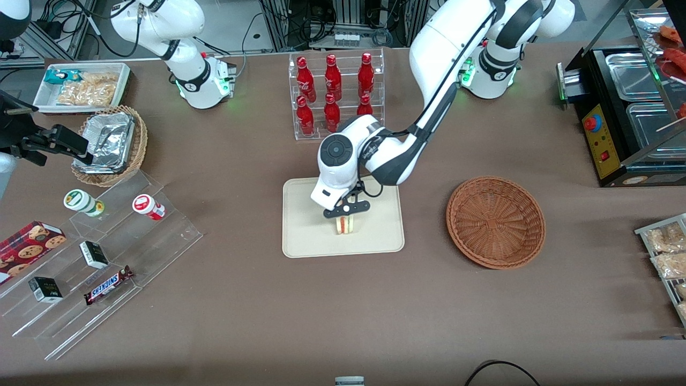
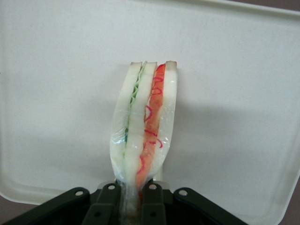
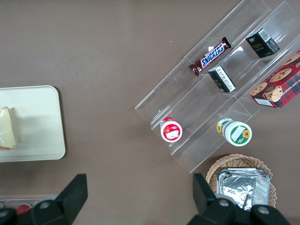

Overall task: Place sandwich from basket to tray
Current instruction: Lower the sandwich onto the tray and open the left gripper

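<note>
The sandwich (image 1: pixel 346 225), a wrapped wedge of pale bread with green and red filling, stands on its edge on the cream tray (image 1: pixel 305 241). My gripper (image 1: pixel 346 210) is right above it, shut on its upper tip. In the left wrist view the black fingers (image 2: pixel 107 206) pinch the narrow end of the sandwich (image 2: pixel 146 126), with the tray (image 2: pixel 234 93) beneath. The right wrist view catches the sandwich (image 3: pixel 7 129) at the picture's left edge. The reddish-brown basket (image 1: pixel 496 221) sits beside the tray toward the working arm's end, with nothing in it.
A clear rack of red bottles (image 1: pixel 335 91) stands farther from the front camera than the tray. A stepped acrylic display (image 1: pixel 102 257) with snacks and a tan basket of foil containers (image 1: pixel 110 145) lie toward the parked arm's end. A food warmer (image 1: pixel 627 107) stands at the working arm's end.
</note>
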